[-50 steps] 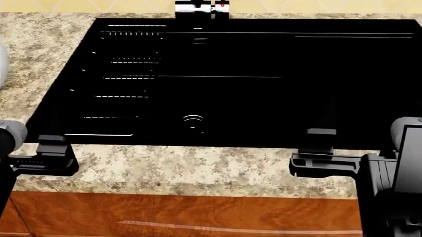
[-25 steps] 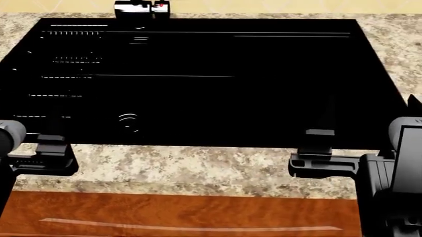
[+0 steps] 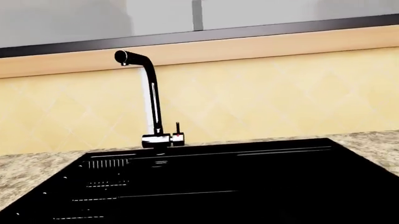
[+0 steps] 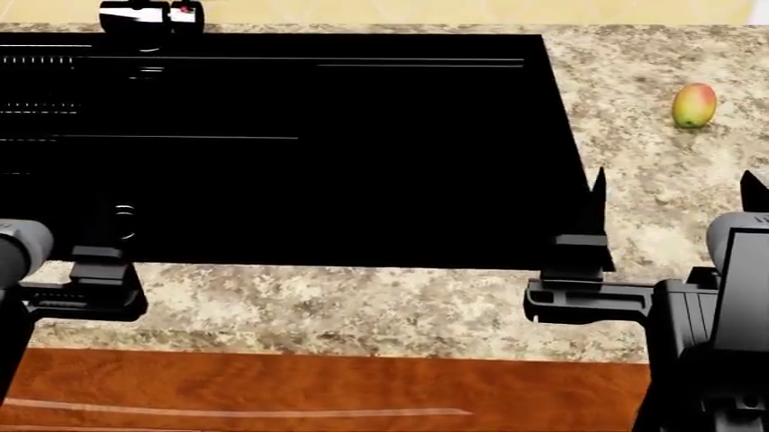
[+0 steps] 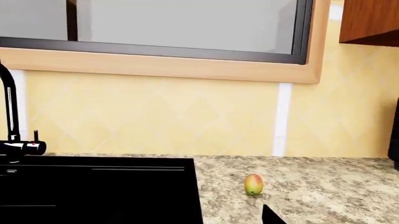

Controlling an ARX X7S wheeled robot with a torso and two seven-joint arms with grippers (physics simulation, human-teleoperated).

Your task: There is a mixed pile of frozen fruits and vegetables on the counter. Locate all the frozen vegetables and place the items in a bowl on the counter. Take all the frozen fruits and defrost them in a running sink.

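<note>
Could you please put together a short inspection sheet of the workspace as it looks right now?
Surface: speckled granite counter with a black sink set into it.
Job's things: one mango lies on the counter to the right of the sink, apart from both arms; no bowl or vegetables in view; no water seen at the faucet.
Clutter: nothing seen.
Grippers: left end effector and right end effector both hang near the counter's front edge, holding nothing; the right one's fingers are spread, the left one's state is unclear.
Cables: nothing seen.
Surroundings: yellow tiled backsplash, window above, wooden cabinet front below.
</note>
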